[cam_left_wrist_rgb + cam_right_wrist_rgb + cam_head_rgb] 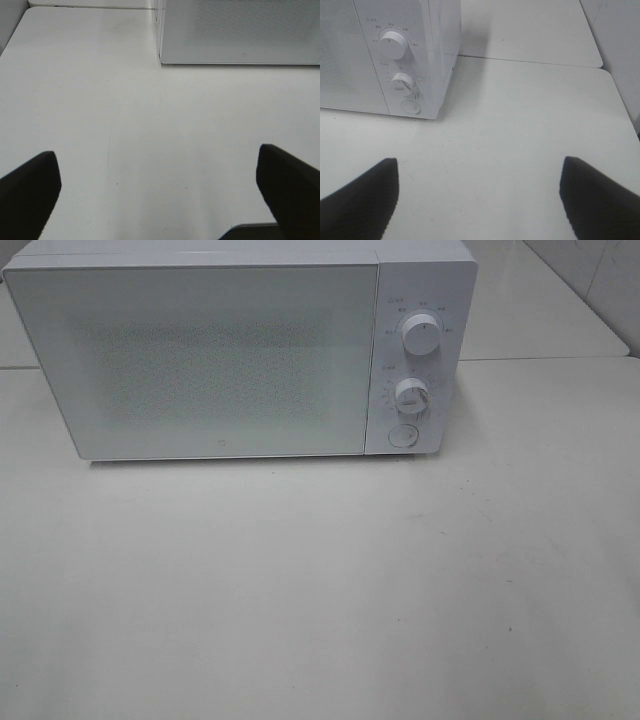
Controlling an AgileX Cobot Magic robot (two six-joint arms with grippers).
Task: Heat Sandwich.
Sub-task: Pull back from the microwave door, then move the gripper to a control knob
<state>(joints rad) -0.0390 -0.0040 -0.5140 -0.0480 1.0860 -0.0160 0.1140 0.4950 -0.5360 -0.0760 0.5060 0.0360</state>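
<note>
The sandwich is out of view in all three views. A white microwave (200, 360) stands at the back of the white table with its door closed. Neither arm shows in the high view. In the left wrist view my left gripper (157, 195) is open over bare table, its dark fingers (27, 195) far apart, in front of the microwave's (240, 30) lower left corner. My right gripper (480, 200) is open too, nothing between its fingers (600, 200), and looks toward the microwave's control panel (400, 60).
The control panel carries an upper knob (421, 335), a lower knob (411, 395) and a round button (402, 435). The table (320, 590) spreads wide in front of the microwave. A second table surface (530, 30) adjoins behind and to the right.
</note>
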